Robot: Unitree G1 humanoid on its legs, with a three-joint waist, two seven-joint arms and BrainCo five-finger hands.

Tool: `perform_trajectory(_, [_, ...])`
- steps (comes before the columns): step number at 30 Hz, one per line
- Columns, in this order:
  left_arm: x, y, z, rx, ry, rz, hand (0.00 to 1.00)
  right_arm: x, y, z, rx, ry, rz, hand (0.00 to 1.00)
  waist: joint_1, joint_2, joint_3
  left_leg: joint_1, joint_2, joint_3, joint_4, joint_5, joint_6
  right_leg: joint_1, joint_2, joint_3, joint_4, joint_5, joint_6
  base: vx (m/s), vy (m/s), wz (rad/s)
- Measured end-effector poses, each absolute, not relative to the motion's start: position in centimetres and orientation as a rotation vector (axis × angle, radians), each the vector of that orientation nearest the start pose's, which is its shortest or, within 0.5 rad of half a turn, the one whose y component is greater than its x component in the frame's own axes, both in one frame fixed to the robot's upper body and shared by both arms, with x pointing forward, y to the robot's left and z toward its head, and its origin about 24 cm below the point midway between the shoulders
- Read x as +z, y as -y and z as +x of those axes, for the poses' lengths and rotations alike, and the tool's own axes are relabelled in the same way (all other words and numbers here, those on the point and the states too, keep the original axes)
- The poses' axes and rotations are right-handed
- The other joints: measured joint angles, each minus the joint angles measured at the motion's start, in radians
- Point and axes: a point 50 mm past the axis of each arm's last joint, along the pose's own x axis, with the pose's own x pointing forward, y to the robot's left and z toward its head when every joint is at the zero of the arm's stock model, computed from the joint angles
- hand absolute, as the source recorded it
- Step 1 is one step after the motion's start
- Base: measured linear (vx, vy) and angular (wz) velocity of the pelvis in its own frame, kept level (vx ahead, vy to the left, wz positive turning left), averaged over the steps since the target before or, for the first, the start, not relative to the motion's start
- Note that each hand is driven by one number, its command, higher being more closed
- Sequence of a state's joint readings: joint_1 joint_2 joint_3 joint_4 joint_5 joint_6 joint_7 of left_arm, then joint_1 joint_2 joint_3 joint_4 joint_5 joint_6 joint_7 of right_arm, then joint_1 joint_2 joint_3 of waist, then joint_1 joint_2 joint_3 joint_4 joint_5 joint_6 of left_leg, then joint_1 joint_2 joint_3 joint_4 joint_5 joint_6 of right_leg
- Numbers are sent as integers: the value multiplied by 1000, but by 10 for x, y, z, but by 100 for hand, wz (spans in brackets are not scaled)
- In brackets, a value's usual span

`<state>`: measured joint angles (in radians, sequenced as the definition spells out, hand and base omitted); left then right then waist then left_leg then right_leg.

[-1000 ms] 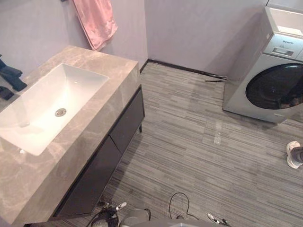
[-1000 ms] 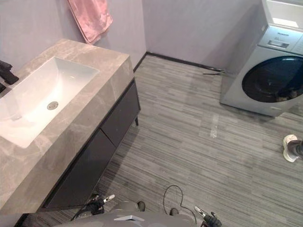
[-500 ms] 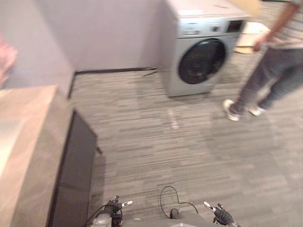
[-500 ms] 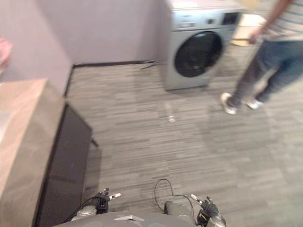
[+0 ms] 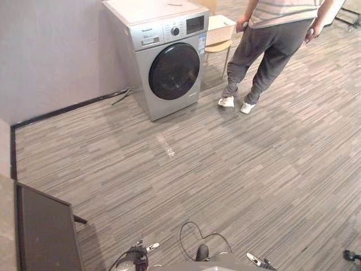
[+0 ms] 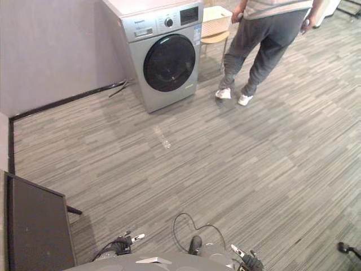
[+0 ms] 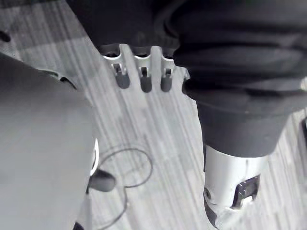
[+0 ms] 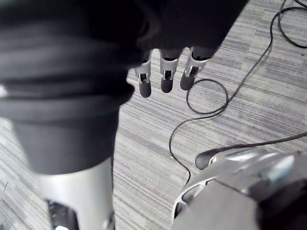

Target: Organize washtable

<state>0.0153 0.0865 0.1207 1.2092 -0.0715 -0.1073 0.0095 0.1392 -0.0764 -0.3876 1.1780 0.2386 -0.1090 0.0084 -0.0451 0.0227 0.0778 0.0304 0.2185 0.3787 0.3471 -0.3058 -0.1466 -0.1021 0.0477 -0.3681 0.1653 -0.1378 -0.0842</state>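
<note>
The washtable shows as a strip at the far left: its dark cabinet front [image 5: 45, 237] and a sliver of the stone top [image 5: 3, 226]. My left hand [image 7: 141, 79] hangs low by my side over the striped floor, fingers straight and nothing in them; it also shows at the bottom edge of the left eye view [image 5: 137, 255]. My right hand [image 8: 165, 76] hangs the same way on the other side [image 5: 260, 263], open and holding nothing. Both hands are well away from the washtable.
A silver washing machine [image 5: 163, 56] stands against the grey wall at the back. A person [image 5: 271, 45] in dark trousers stands to its right, beside a chair carrying a pale basket [image 5: 219, 29]. Striped floor [image 5: 237, 169] spreads ahead and to the right.
The camera has swung right, away from the washtable: sink and pink towel have left the picture, while the washing machine and the person have shifted left. Both hands stay low.
</note>
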Motion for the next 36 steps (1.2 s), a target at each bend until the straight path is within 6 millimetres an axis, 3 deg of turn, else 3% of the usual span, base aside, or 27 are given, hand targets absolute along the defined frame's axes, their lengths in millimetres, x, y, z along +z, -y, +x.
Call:
perform_trajectory(1, [-165,-200,94,223,-1103,-40,0,-169,221,42,-591,-1115,335,0,-2,-10,1,-48,25,-1,110,3,6,3,3,1,2,-5,-6,2,-203,-9])
perform_trajectory(2, [-161,-202,104,245,-1053,-54,0,-169,221,42,-581,-1118,326,0,2,-13,9,-142,80,-26,352,47,84,26,20,19,-2,-8,-12,-63,-209,-25])
perform_trajectory(3, [-159,-203,106,256,-1036,-62,0,-168,223,42,-574,-1117,313,0,6,-9,19,-176,94,-64,444,85,124,46,31,38,-2,-10,-20,-110,-282,-69])
perform_trajectory(4, [-159,-203,102,284,-1027,-82,0,-167,224,44,-560,-1112,290,0,22,-11,29,-232,98,-149,588,169,116,80,48,87,0,-17,-35,-94,-250,-114])
perform_trajectory(6, [-158,-199,105,317,-996,-128,0,-166,228,49,-563,-1096,284,0,44,5,30,-305,51,-208,677,116,106,124,52,178,-3,-25,-46,-149,-213,-132])
perform_trajectory(8, [-158,-198,104,336,-985,-154,0,-166,228,52,-562,-1093,286,0,48,2,31,-348,14,-224,621,90,100,146,49,227,-19,-23,-43,-204,-128,-85])
perform_trajectory(11, [-157,-198,107,341,-966,-158,0,-166,225,56,-553,-1088,292,0,51,-5,40,-373,-53,-263,248,83,91,206,44,303,-66,-24,-31,-318,-110,-75])
perform_trajectory(12, [-156,-197,108,344,-961,-166,0,-166,224,59,-549,-1081,294,0,53,-5,44,-372,-101,-355,26,128,51,241,43,333,-93,-34,-17,-287,-47,-53])
perform_trajectory(14, [-156,-195,109,345,-959,-173,0,-165,225,61,-548,-1076,293,0,57,-1,44,-366,-129,-444,-140,193,23,262,44,367,-111,-54,-4,-173,50,-59])
perform_trajectory(16, [-156,-194,111,340,-956,-176,0,-165,225,62,-548,-1073,294,0,61,2,44,-382,-141,-484,-148,251,58,288,42,413,-96,-98,16,128,170,-84])
perform_trajectory(17, [-156,-195,111,338,-952,-175,0,-167,220,60,-544,-1081,306,0,77,-13,30,-380,-146,-446,-86,316,65,299,14,460,-57,-146,42,373,184,-80])
perform_trajectory(19, [-155,-198,114,317,-951,-149,0,-168,213,59,-553,-1082,339,0,63,-51,2,-391,-178,-394,-20,261,87,272,-37,476,14,-162,59,504,175,-55])
perform_trajectory(22, [-153,-200,117,265,-953,-103,0,-168,212,60,-550,-1081,352,0,59,-62,0,-371,-187,-329,51,185,113,184,-60,497,240,-149,81,438,151,-49])
perform_trajectory(23, [-154,-200,116,247,-967,-86,0,-168,213,61,-549,-1074,357,0,56,-61,3,-321,-189,-307,35,154,126,117,-65,480,418,-108,150,246,68,-42])
perform_trajectory(24, [-155,-200,114,238,-974,-77,0,-168,214,62,-546,-1071,357,0,53,-60,6,-294,-188,-300,27,141,132,85,-74,466,502,-69,208,253,68,-48])
perform_trajectory(25, [-155,-200,113,211,-987,-49,0,-167,213,63,-541,-1069,355,0,47,-64,13,-229,-185,-275,9,124,141,35,-92,448,655,-23,251,182,15,-53])
perform_trajectory(26, [-155,-202,113,200,-992,-28,0,-167,212,64,-530,-1068,348,0,51,-67,27,-145,-183,-246,-38,120,145,-6,-109,423,760,-47,198,141,-28,-60])
perform_trajectory(27, [-156,-203,111,202,-999,-25,0,-167,212,65,-524,-1067,344,0,51,-68,30,-97,-178,-231,-76,120,145,-26,-118,398,793,-63,172,46,-118,-80])
perform_trajectory(29, [-159,-205,104,225,-1028,-28,0,-165,214,72,-520,-1046,338,0,48,-56,33,35,-138,-163,-197,115,145,-121,-123,301,777,-118,96,-111,-159,-87])
perform_trajectory(30, [-159,-206,102,232,-1033,-32,0,-165,215,73,-520,-1040,337,0,45,-55,33,54,-127,-151,-222,106,147,-148,-121,279,742,-121,98,-240,-167,-71])
perform_trajectory(32, [-161,-205,98,269,-1051,-70,0,-165,215,72,-527,-1041,342,0,29,-56,35,90,-96,-127,-246,75,126,-204,-119,232,516,-112,111,-222,-155,-43])
perform_trajectory(33, [-163,-204,95,279,-1064,-85,0,-167,215,65,-538,-1063,345,0,19,-55,35,116,-85,-124,-255,53,103,-205,-125,230,294,-55,125,-75,-142,-19])
perform_trajectory(34, [-163,-203,94,280,-1064,-91,0,-168,215,58,-547,-1080,348,0,17,-58,35,125,-85,-122,-259,44,90,-194,-128,233,213,-22,127,129,-193,-6])
perform_trajectory(35, [-163,-201,94,278,-1064,-98,0,-169,215,47,-574,-1101,363,0,12,-59,37,151,-83,-125,-258,25,73,-186,-136,223,187,59,121,362,-265,3])
perform_trajectory(36, [-165,-195,92,278,-1071,-122,0,-170,219,35,-607,-1124,365,0,0,-31,33,177,-51,-132,-259,-7,87,-191,-113,205,245,24,96,448,-262,6])
